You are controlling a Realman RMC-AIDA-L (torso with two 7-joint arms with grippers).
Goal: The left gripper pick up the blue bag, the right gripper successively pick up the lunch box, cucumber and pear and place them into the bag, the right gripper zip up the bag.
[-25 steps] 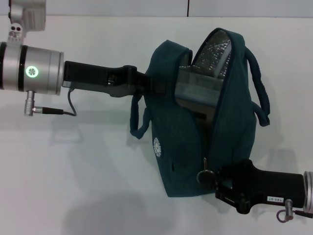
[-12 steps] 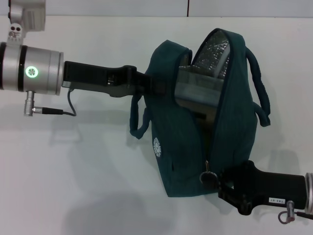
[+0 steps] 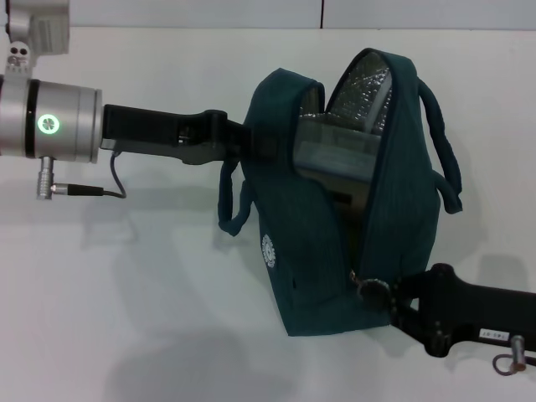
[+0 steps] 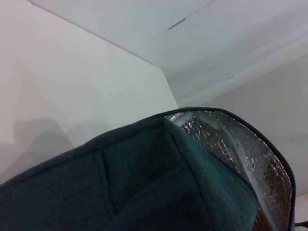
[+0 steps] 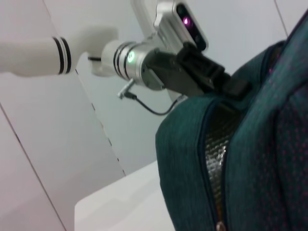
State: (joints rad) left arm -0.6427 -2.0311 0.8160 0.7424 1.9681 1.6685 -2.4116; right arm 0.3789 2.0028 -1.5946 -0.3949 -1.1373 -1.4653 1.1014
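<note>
With the left gripper point(image 3: 251, 142) clamping the blue bag point(image 3: 335, 243) by its far-left rim above the table point(image 3: 126, 276) and the lunch box point(image 3: 335, 163) showing inside, the right gripper point(image 3: 377, 295) is pinching the zip pull point(image 3: 366, 287) at the near end, the zipping barely starting.

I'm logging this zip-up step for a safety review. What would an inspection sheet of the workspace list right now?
Surface: white table, bare where visible.
Job's things: blue bag upright, mouth unzipped, foil lining showing; lunch box inside; cucumber and pear not visible.
Clutter: nothing seen.
Grippers: left gripper holds the bag's upper rim; right gripper at the zip pull low on the bag's near end, jaws closed on it.
Cables: thin black cable looping from a plug under the left wrist.
Surroundings: pale wall behind the table; nothing else seen.
</note>
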